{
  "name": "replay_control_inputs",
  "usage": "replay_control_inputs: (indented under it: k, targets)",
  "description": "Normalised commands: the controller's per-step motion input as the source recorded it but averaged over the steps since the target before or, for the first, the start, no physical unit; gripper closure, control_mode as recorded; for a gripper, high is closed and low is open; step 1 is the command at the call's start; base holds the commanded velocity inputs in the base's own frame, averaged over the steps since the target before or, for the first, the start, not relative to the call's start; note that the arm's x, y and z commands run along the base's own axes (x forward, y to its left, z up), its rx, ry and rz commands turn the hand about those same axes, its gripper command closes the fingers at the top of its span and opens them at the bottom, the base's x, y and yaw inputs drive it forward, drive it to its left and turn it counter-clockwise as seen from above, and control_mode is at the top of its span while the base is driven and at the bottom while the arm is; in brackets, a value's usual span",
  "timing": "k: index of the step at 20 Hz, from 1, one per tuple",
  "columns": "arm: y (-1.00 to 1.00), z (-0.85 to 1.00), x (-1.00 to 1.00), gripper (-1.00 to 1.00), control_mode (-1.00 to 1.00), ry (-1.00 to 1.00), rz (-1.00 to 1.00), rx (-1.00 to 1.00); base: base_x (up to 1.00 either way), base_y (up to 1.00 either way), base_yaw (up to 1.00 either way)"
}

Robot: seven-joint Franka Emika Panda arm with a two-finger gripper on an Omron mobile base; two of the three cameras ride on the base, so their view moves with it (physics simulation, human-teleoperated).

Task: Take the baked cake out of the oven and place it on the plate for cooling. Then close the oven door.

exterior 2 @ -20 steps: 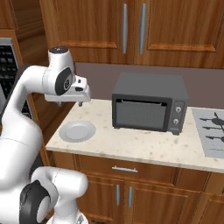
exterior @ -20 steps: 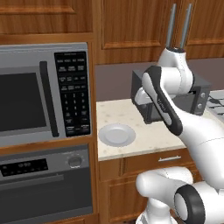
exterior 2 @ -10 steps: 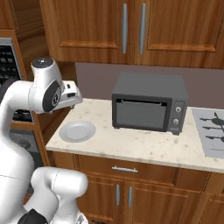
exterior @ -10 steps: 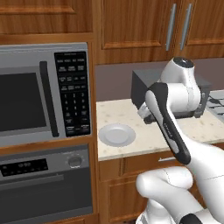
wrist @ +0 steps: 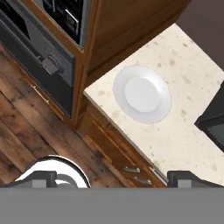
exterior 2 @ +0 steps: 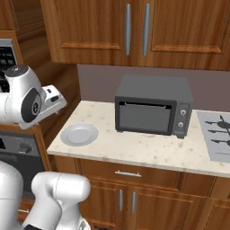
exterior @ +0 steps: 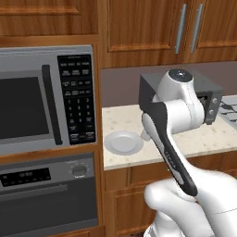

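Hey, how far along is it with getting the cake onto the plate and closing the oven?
Nothing looks done yet. The plate sits bare on the counter, no cake on it. The oven door below the microwave appears shut. In hand: nothing; the tool is open, looking down over the plate. Left: open the oven, fetch the cake, set it on the plate, close the door.

Both base views looked forward from behind the arm, sharing the plate [exterior: 123, 142] [exterior 2: 79, 134]. The hand view looked down on it [wrist: 142, 94] at a slant.
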Motion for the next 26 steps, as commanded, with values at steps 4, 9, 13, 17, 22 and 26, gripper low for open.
replay_control_inputs:
  k: [4,9,13,17,22,26]
  targets:
    - [0.39,-0.07,-0.42,-1.00,-1.00,0.00,0.22,-0.09,0.00,0.00,0.00]
    - [0.43,-0.13,-0.38,-1.00,-1.00,0.00,0.21,-0.10,0.00,0.00,0.00]
    - [0.36,-0.13,-0.29,-1.00,-1.00,0.00,0.21,-0.09,0.00,0.00,0.00]
    - [0.37,-0.14,-0.36,-1.00,-1.00,0.00,0.23,-0.08,0.00,0.00,0.00]
    - [0.41,-0.15,-0.34,-1.00,-1.00,0.00,0.21,-0.06,0.00,0.00,0.00]
    - [0.45,-0.16,-0.26,-1.00,-1.00,0.00,0.17,-0.02,0.00,0.00,0.00]
